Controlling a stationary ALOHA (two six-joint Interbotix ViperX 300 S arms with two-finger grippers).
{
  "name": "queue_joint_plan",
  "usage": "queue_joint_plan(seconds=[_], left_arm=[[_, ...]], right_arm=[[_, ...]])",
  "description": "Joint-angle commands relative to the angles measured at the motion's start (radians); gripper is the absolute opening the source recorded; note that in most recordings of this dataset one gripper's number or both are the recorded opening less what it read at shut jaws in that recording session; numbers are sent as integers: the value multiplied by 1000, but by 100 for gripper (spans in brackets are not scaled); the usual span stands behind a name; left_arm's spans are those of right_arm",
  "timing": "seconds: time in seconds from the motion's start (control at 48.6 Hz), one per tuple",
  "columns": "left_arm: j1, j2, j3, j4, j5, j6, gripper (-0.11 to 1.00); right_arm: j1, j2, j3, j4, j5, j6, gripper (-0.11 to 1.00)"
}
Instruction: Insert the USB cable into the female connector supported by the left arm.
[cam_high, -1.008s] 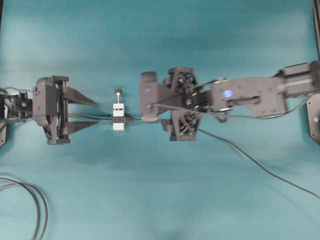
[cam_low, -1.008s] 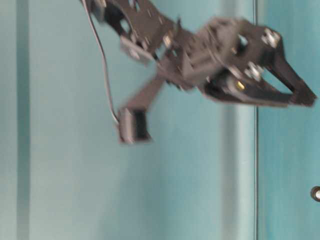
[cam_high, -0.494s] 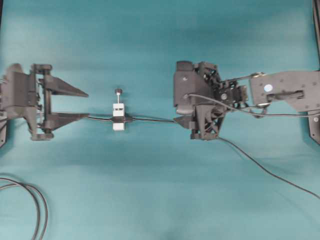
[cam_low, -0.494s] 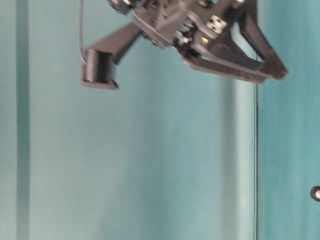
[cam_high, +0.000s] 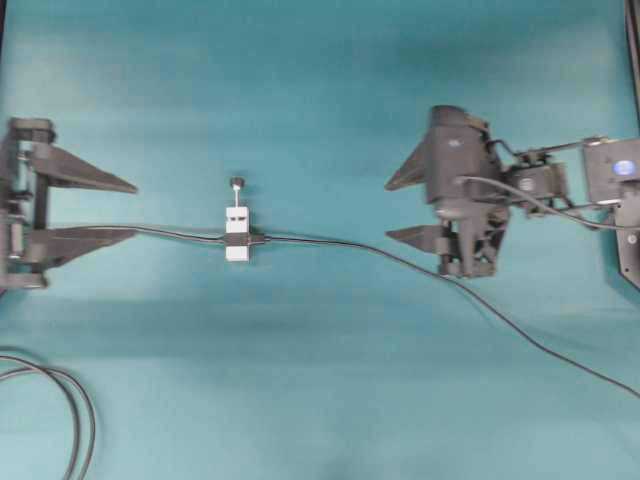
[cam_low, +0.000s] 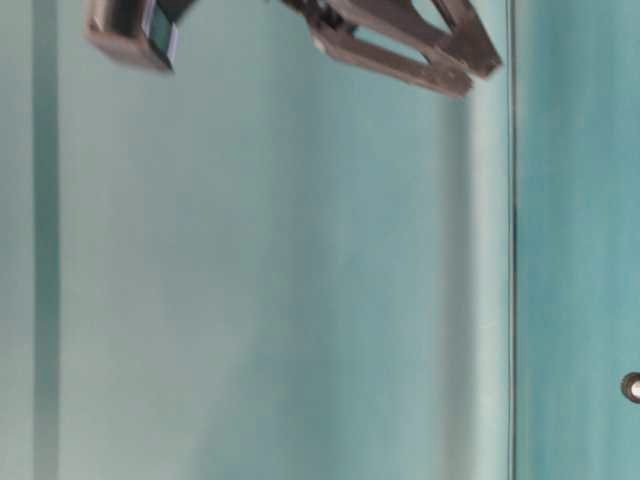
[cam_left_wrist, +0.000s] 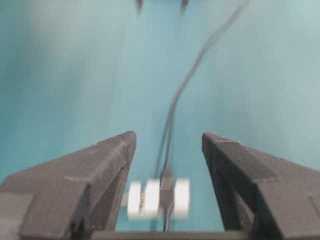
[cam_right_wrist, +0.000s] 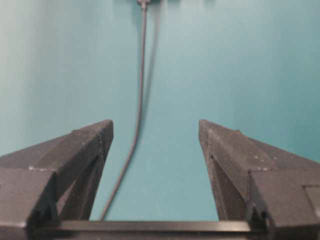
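Both my hands were spread and empty, the female connector (cam_high: 237, 236) lying left-right on the bench between them, nearer my left hand (cam_high: 125, 208) than my right hand (cam_high: 392, 209).

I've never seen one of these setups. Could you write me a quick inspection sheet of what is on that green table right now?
Surface: teal table, bare around the middle.
Job's things: black female connector lies on a white block left of centre; the USB cable meets its right side, plug apparently seated.
Clutter: nothing seen.
Grippers: left gripper open, empty, left of the block; right gripper open, empty, right of it.
Cables: the connector's own cable runs left; a looped black cable lies at the lower left.
Surroundings: nothing seen.
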Motion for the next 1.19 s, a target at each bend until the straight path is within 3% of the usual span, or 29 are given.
queue_joint_plan(seconds=[0.0, 0.185, 0.473, 0.72, 0.946, 1.172], left_arm=[[-17, -49, -9, -2, -32, -18, 64], [-26, -92, 2, -2, -126, -28, 64], [-25, -66, 28, -3, -273, -20, 64], [-26, -69, 51, -2, -440, -23, 64], [-25, -71, 77, -2, -451, -26, 64], [-8, -69, 95, -3, -396, -25, 64]], right_arm=[[-3, -72, 44, -2, -92, 0, 72], [-14, -173, 179, -2, -230, -2, 72], [-12, -353, 281, -2, -238, 0, 72], [-8, -657, 403, -2, -238, -2, 72], [-6, -934, 482, -2, -239, -8, 72], [-5, -910, 497, -3, -176, -11, 72]])
